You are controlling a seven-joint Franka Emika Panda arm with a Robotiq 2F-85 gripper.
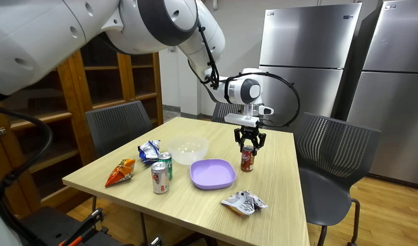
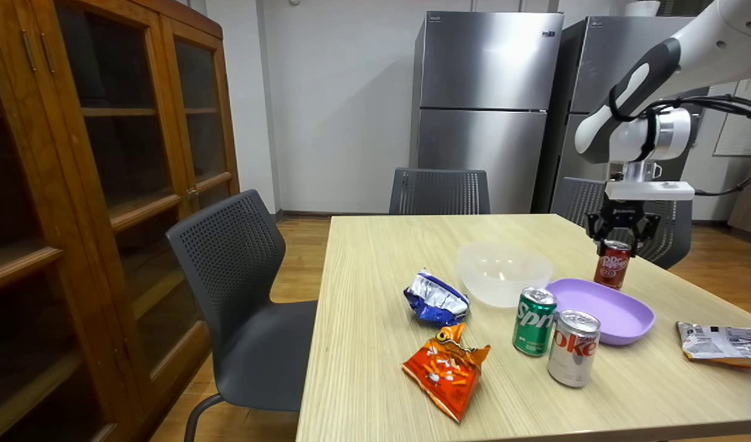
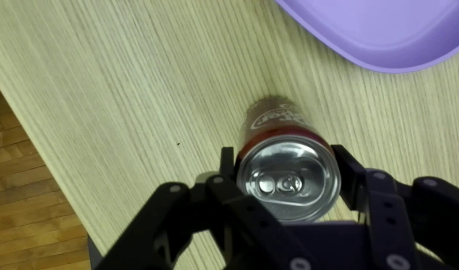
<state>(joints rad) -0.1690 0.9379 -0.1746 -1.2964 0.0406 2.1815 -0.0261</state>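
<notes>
Dr Pepper (image 1: 247,164) is standing upright on the desk (image 1: 280,184), nearer the right edge than the left in both exterior views. Pincer (image 3: 282,155) is clasping it: fingers (image 3: 226,161) are standing apart only by its width, lying against opposite sides near the top. Dish (image 1: 212,174) is sitting just left of it, a gap showing between; bowl (image 1: 187,152) is sitting behind the dish, toward the far edge. Sprite (image 2: 532,328) and Coke (image 2: 573,353) are standing close together toward the near edge. Blue bag (image 2: 435,304) and orange bag (image 2: 446,374) are lying nearer the left edge; silver bag (image 1: 245,202) is lying toward the near right corner.
</notes>
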